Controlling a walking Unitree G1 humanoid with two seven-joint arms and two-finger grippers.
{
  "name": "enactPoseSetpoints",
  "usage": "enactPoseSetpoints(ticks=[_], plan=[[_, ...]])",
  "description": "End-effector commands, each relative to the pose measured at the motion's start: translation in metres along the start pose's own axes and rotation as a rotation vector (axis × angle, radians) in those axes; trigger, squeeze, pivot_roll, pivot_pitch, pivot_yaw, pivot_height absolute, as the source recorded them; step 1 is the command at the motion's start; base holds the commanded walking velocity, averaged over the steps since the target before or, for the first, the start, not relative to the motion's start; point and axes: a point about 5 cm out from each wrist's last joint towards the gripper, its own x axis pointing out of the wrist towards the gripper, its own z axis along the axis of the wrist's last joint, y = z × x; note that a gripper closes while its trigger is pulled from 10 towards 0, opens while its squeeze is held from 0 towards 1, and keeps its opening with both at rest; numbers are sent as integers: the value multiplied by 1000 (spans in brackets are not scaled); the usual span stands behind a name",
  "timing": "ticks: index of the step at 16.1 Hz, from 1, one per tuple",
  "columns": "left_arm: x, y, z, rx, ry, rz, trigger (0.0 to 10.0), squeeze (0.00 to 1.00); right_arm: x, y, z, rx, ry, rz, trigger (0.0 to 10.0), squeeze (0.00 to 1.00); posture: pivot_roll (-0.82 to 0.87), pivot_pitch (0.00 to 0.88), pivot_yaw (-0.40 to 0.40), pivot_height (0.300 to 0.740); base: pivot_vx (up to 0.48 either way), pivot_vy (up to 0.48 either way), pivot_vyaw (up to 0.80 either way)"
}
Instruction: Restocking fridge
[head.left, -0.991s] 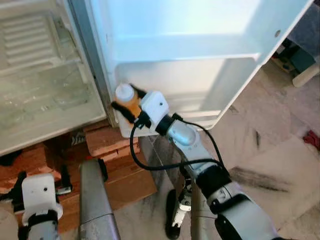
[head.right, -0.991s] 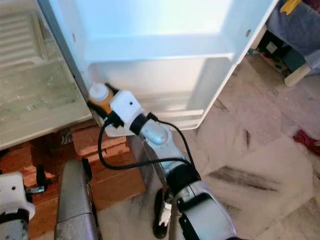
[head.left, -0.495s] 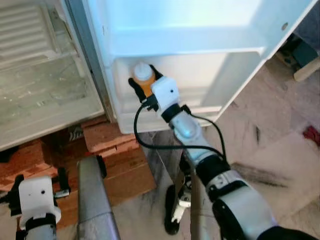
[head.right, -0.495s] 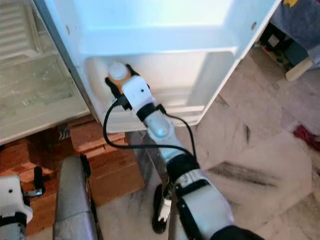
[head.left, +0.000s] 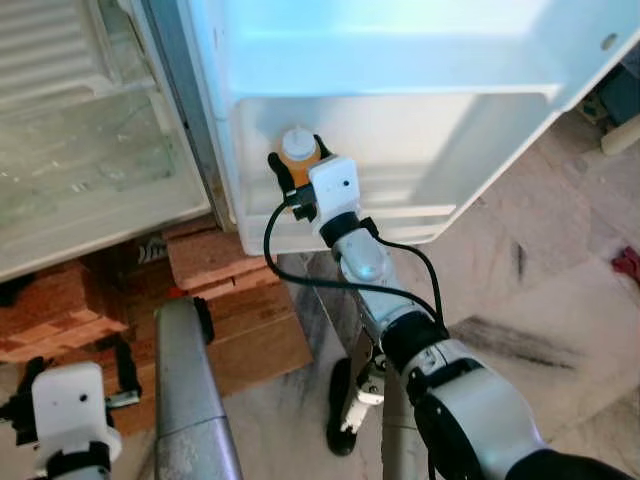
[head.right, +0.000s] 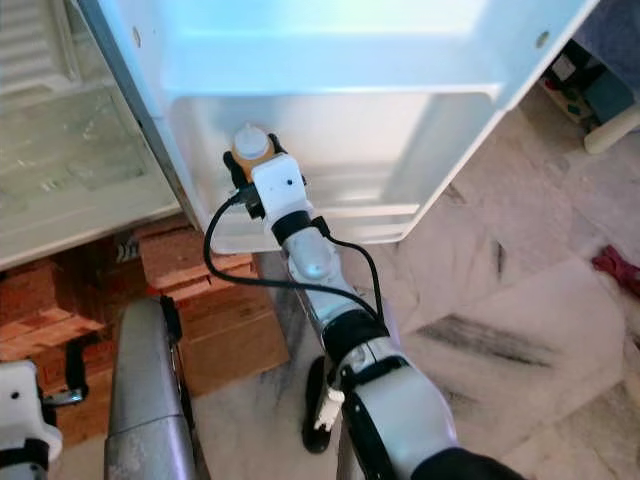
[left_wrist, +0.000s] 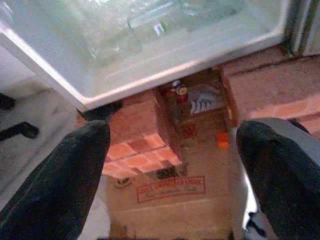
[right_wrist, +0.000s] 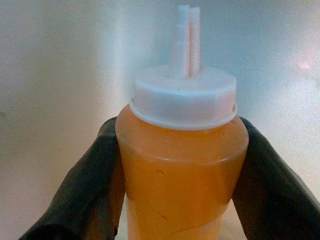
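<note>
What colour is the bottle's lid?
White, on the orange bottle; its lid shows best in the right wrist view.

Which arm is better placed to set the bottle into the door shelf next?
Right. Its tool grips the orange bottle at the door shelf; the left tool hangs low by the bricks.

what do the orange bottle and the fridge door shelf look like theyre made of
Bottle: likely soft translucent plastic, orange contents glowing through, with a matte white plastic cap. Door shelf: glossy white moulded plastic, judging by its rounded corners and sheen.
</note>
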Motion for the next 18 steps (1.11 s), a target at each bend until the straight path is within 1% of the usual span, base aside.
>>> enactPoseSetpoints(ticks=[1,2,3,4,5,8,10,12,13,14,15,16,18], plan=[[-5,2,-1,10,17,9,10000,0,13,34,10,138,-4,1,10000,0,459,358,-128,451,0,0,0],[-6,1,0,7,20,11,10000,0,13,37,6,177,28,-28,10000,0,456,361,-134,451,0,0,0],[-6,1,0,7,20,10,10000,0,12,38,5,187,37,-34,10000,0,456,361,-134,451,0,0,0],[-8,-1,1,4,25,5,10000,0,8,49,-1,236,76,-33,10000,0,448,368,-140,451,0,0,0],[-8,-1,1,4,26,4,10000,0,7,51,-2,246,81,-30,10000,0,446,369,-141,451,0,0,0],[-12,-2,1,0,38,12,10000,0,-5,70,-18,383,194,-16,10000,0,439,386,-153,451,0,0,0],[-13,-1,0,-1,40,18,10000,0,-4,77,-17,419,198,18,10000,0,431,389,-159,451,0,0,0],[-9,-1,0,-1,38,27,10000,0,-2,88,-14,521,210,72,10000,0,423,389,-162,451,0,0,0],[-5,-2,2,-3,27,28,10000,0,-1,93,-9,509,184,110,10000,0,418,385,-164,451,0,0,0],[-3,-3,2,-3,25,30,10000,0,0,93,-6,488,165,121,10000,0,413,384,-165,451,0,0,0],[-2,-3,3,-4,22,30,10000,0,2,86,-6,492,162,107,10000,0,403,376,-165,451,0,0,0],[-2,-4,3,-5,22,28,10000,0,4,79,-9,517,186,75,10000,0,403,376,-164,451,0,0,0],[0,-4,2,-7,22,25,10000,0,6,77,-9,544,187,105,10000,0,403,375,-162,451,0,0,0]])
